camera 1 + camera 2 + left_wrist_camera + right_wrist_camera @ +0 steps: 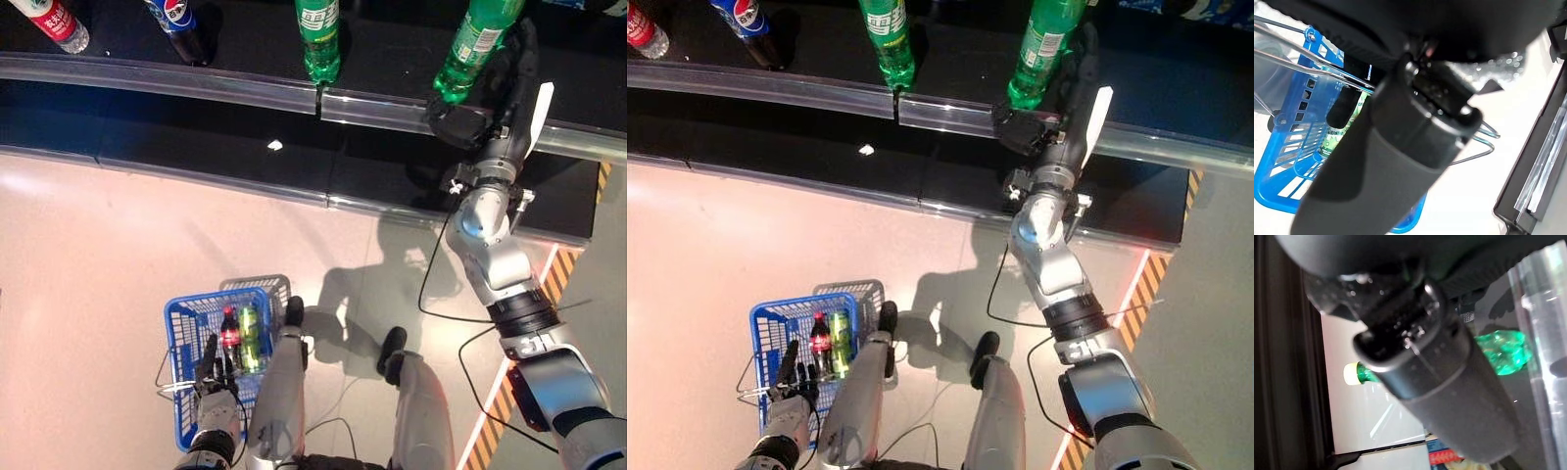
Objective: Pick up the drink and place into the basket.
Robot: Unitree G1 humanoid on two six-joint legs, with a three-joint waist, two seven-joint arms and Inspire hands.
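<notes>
A green drink bottle [472, 44] stands at the front edge of the black shelf [245, 147], on the right. My right hand [460, 122] is up against it: the thumb sits below its base and the fingers [524, 59] run nearly straight along its right side. In the right wrist view the green bottle [1501, 351] crosses behind the thumb [1449, 382]. The blue basket [176, 323] hangs low at the left, with a cola bottle [230, 338] and a green can [251, 338] inside. My left hand [216, 392] is curled round its wire handle [1327, 76].
More bottles stand along the shelf: a second green one [319, 39] at the middle, a blue-labelled cola [176, 20] and a red-labelled bottle [54, 22] at the left. A clear rail [196, 83] edges the shelf. Yellow-black tape [549, 294] marks the floor at the right.
</notes>
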